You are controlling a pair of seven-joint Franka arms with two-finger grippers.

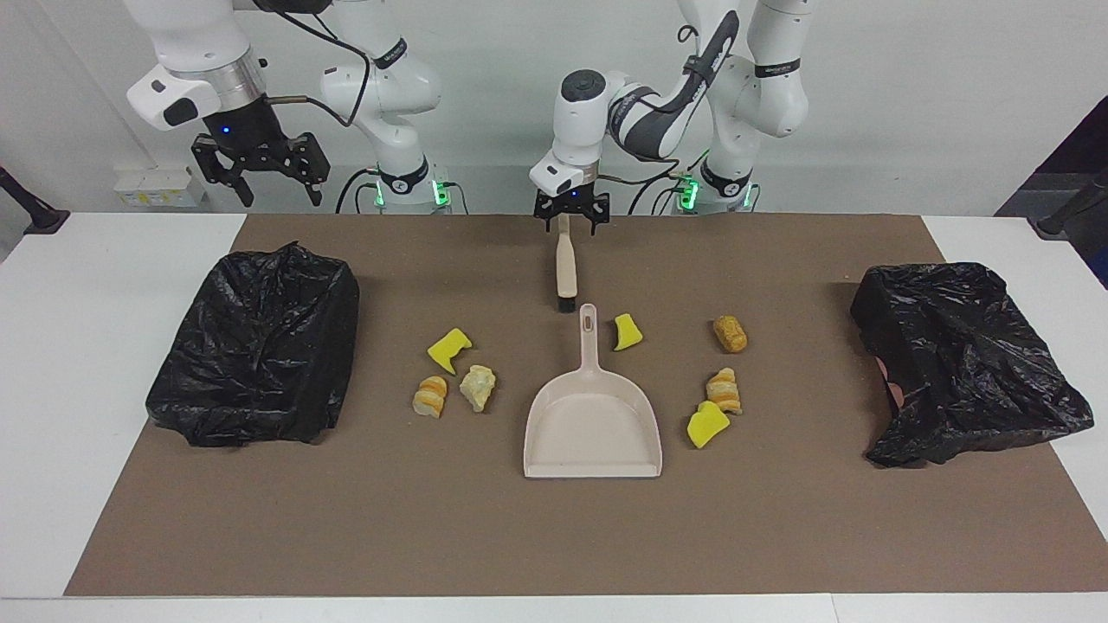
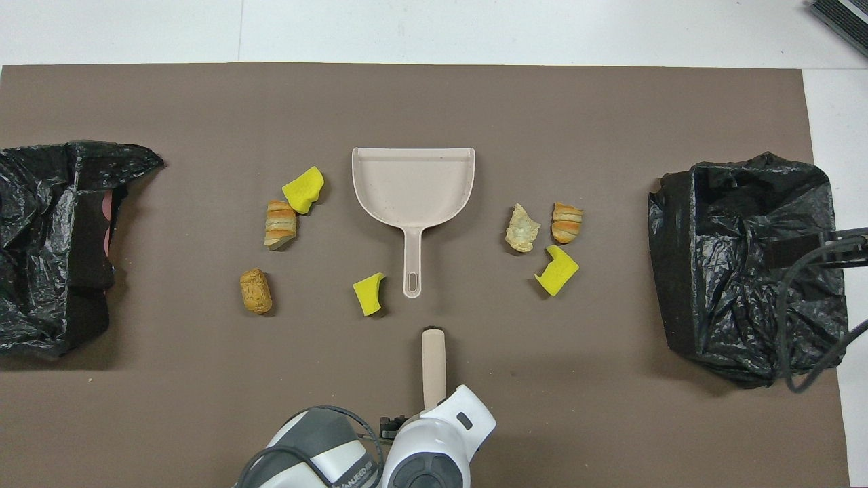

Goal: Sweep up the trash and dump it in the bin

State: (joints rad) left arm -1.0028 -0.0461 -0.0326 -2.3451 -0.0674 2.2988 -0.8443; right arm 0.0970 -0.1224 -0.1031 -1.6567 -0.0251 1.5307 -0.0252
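The trash lies on the brown mat around the beige dustpan (image 1: 593, 433) (image 2: 412, 183). Toward the right arm's end are a yellow sponge chunk (image 1: 448, 348) (image 2: 557, 271), a striped croissant piece (image 1: 430, 396) (image 2: 567, 222) and a pale lump (image 1: 478, 387) (image 2: 522, 228). Toward the left arm's end are two yellow chunks (image 1: 628, 332) (image 1: 707, 424), a croissant piece (image 1: 724, 389) and a brown roll (image 1: 730, 334) (image 2: 255, 291). The beige brush (image 1: 564, 260) (image 2: 434, 359) lies nearer the robots than the dustpan. My left gripper (image 1: 571, 223) is open, low over the brush handle's end. My right gripper (image 1: 282, 197) waits open, raised.
Two bins lined with black bags stand on the mat, one at the right arm's end (image 1: 260, 346) (image 2: 746, 264) and one at the left arm's end (image 1: 961, 355) (image 2: 54, 244). White table (image 1: 104, 346) borders the mat on both ends.
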